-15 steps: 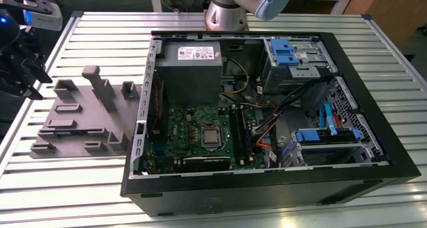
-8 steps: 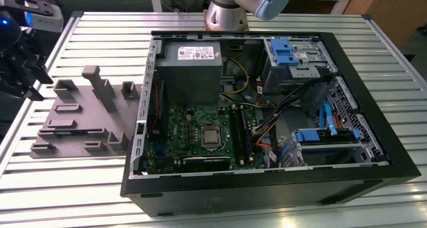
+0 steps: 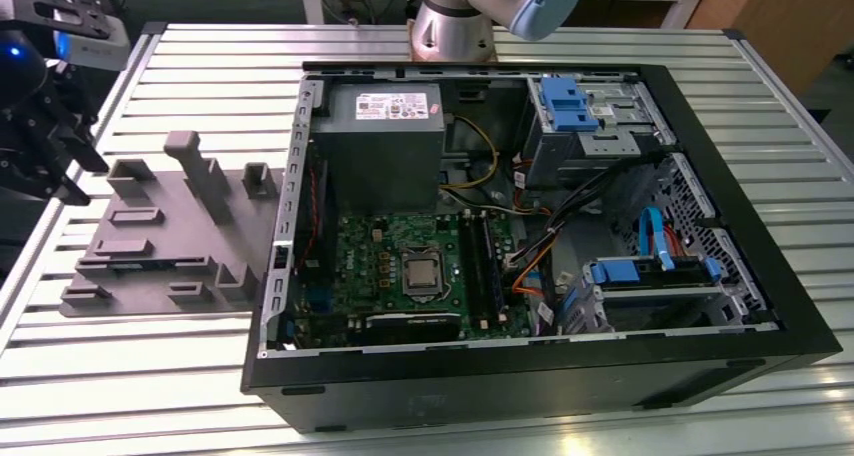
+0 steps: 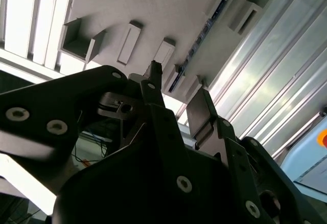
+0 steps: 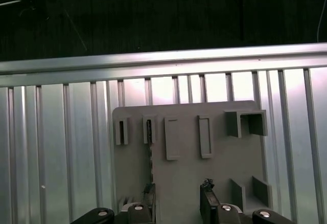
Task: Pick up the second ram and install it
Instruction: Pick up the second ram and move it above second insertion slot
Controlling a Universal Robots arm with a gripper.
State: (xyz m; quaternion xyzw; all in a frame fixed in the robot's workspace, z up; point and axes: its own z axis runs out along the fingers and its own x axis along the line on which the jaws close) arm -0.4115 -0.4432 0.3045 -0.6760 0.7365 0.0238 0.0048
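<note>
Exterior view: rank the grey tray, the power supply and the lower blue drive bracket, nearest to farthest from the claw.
From the claw, at the exterior view's left edge:
1. grey tray, right beside it, on the exterior view's left.
2. power supply, near the middle, toward the top.
3. blue drive bracket, well toward the exterior view's right.

Bare table slats [image 3: 200, 56] are leaving free room around the gripper [image 3: 78, 176]; tall raised blocks [image 3: 211, 186] are crowding the grey tray [image 3: 147, 248], computer case wall [image 3: 300, 156] closing off the exterior view's right.
</note>
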